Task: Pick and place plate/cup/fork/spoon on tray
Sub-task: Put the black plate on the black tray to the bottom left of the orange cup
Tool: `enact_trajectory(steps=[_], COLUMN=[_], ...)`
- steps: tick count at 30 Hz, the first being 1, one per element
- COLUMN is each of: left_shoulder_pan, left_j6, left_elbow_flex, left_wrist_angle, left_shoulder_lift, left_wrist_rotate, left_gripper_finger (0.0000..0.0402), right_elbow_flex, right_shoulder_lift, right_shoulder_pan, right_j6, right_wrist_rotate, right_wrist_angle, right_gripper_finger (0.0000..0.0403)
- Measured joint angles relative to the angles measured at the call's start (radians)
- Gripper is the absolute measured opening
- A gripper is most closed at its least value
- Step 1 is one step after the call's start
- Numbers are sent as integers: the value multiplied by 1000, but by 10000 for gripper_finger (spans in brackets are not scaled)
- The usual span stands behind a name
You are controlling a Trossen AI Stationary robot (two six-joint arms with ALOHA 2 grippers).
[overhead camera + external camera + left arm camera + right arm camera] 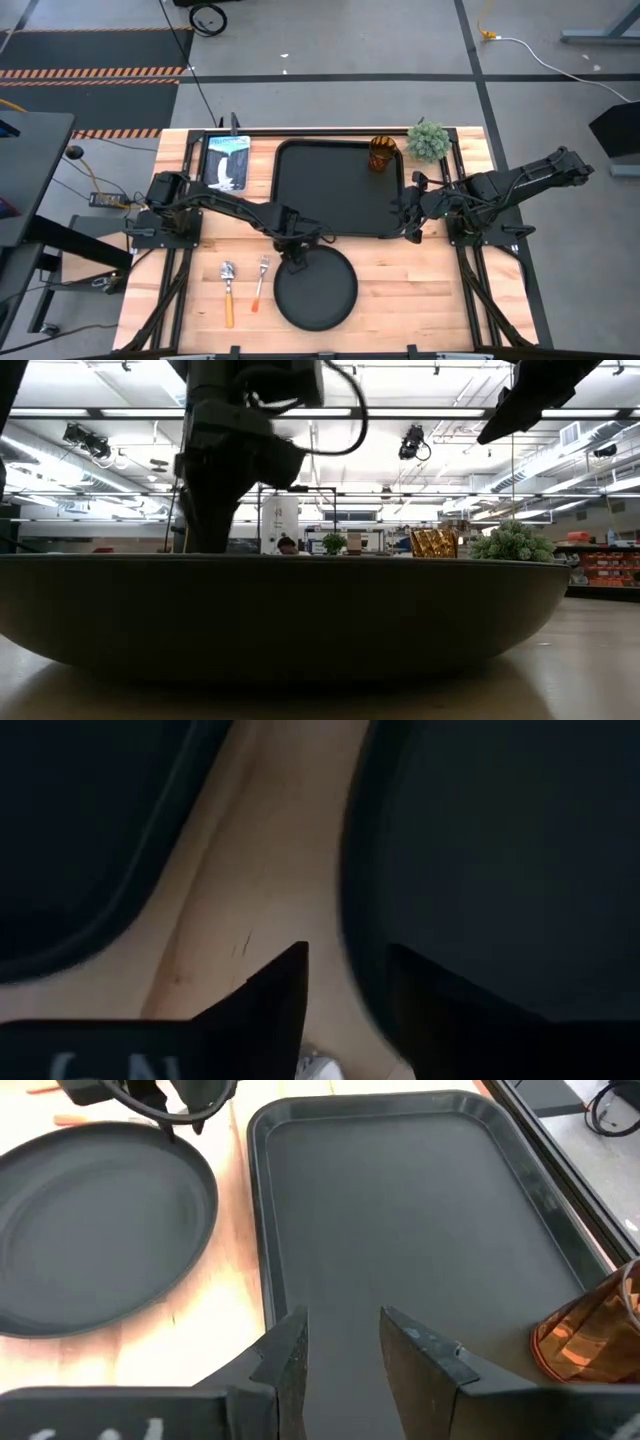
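Note:
The round black plate [316,287] lies on the wooden table near the front edge and fills the low view [280,610]. The black tray [338,188] lies behind it, with the amber cup [382,153] standing in its far right corner. The spoon [228,290] and the fork [261,282] lie on the table left of the plate. My left gripper [297,258] is open and points down at the plate's far left rim [362,920], one finger on either side of it. My right gripper [410,215] is open and empty over the tray's right edge [340,1350].
A small green potted plant [428,140] stands at the table's far right, beside the tray. A flat printed card [226,160] lies at the far left. A strip of bare wood [250,890] separates tray and plate.

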Motion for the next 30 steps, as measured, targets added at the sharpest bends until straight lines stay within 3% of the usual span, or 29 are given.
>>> enact_trajectory(steps=[8, 21, 30], left_shoulder_pan=[-1, -2, -2], left_j6=[-27, -46, -48], left_elbow_flex=[-44, -44, -44], left_wrist_angle=[24, 49, 65], left_shoulder_lift=[1, 1, 1], left_wrist_rotate=[12, 22, 21], left_gripper_finger=[135, 59, 32], right_elbow_flex=[0, 0, 0], right_shoulder_lift=[0, 0, 0], right_shoulder_pan=[0, 0, 0], right_j6=[7, 15, 15], right_wrist_rotate=[-3, -12, -13], right_wrist_angle=[1, 7, 7], right_gripper_finger=[132, 132, 132])
